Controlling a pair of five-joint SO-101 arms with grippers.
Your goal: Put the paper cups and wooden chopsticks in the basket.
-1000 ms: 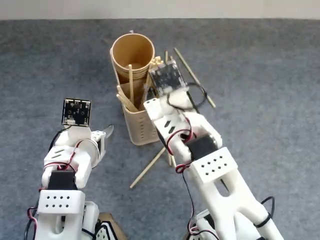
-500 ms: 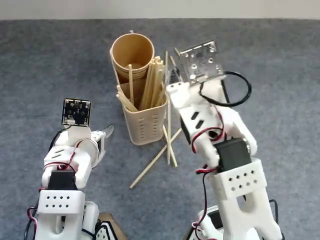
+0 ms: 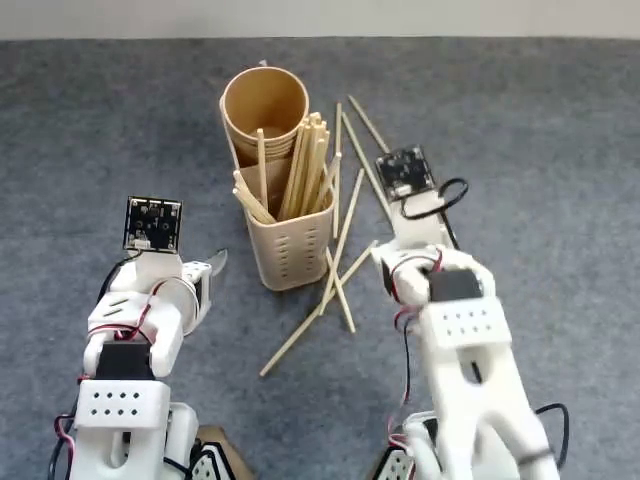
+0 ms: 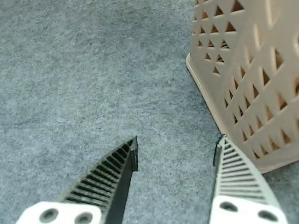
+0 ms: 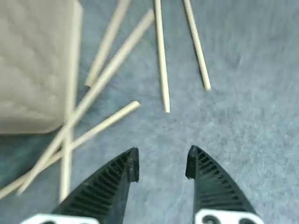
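Change: the right gripper (image 5: 161, 163) has been moved down from above the basket (image 3: 285, 250) to the right of it. It is now held low over the loose chopsticks (image 3: 300, 332). Its jaws are parted to a medium gap and nothing is held.

A bundle of chopsticks (image 3: 305, 175) is now standing in the basket, so that load appears to have been delivered. More sticks are scattered on the mat than a second ago, so some were probably spilled.

Basket: placed mid-mat, toward the far edge. The stacked paper cups (image 3: 265, 100) are seated in its far end and the bundle is leaned beside them.

Still out: roughly half a dozen sticks on the basket's right side, some leaned against its wall.

The left gripper (image 4: 177, 144) is unchanged: parked just beside the basket's left wall, spread wide, empty.
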